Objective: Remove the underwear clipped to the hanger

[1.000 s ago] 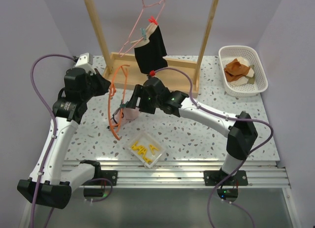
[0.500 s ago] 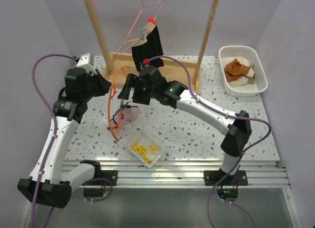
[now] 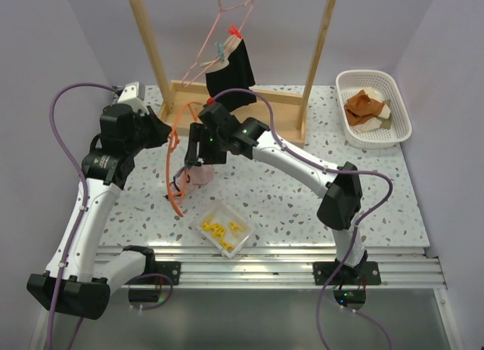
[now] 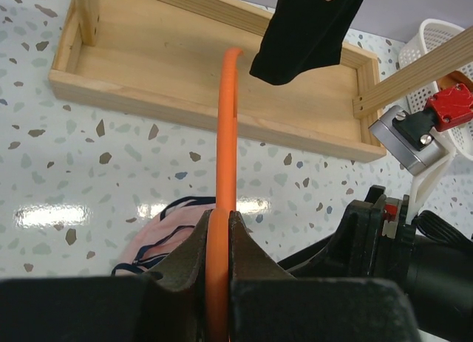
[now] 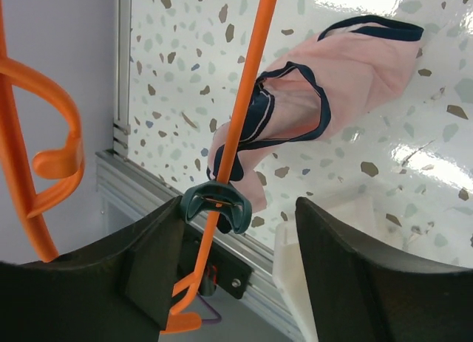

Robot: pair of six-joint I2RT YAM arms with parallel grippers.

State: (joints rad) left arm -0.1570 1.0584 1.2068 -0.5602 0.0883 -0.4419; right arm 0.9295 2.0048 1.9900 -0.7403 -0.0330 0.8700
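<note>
Item: two-arm bench, seen from the near edge.

1. Left gripper (image 4: 218,225): fingers clamped tight on the rod of the orange hanger (image 4: 228,120), at 9 o'clock on the table (image 3: 302,199).
2. Right gripper (image 5: 236,235): open, its jaws standing either side of the orange rod and the dark teal clip (image 5: 218,202) on it, holding nothing.
3. Pink briefs (image 5: 347,76), navy trim: at 9 o'clock, just beside the rod below the right gripper. The trim runs up to the teal clip; whether it is pinched there I cannot tell.
4. Black briefs (image 3: 231,74): at 12 o'clock, hanging clipped from a pink wire hanger (image 3: 219,32) on the wooden rack (image 3: 155,48), above the rack's box base (image 4: 185,76).
5. White basket (image 3: 397,100): at 2 o'clock, holding a brown cloth (image 3: 363,104).
6. Clear tray (image 3: 224,227): at 7 o'clock near the front rail, containing yellow pieces.
</note>
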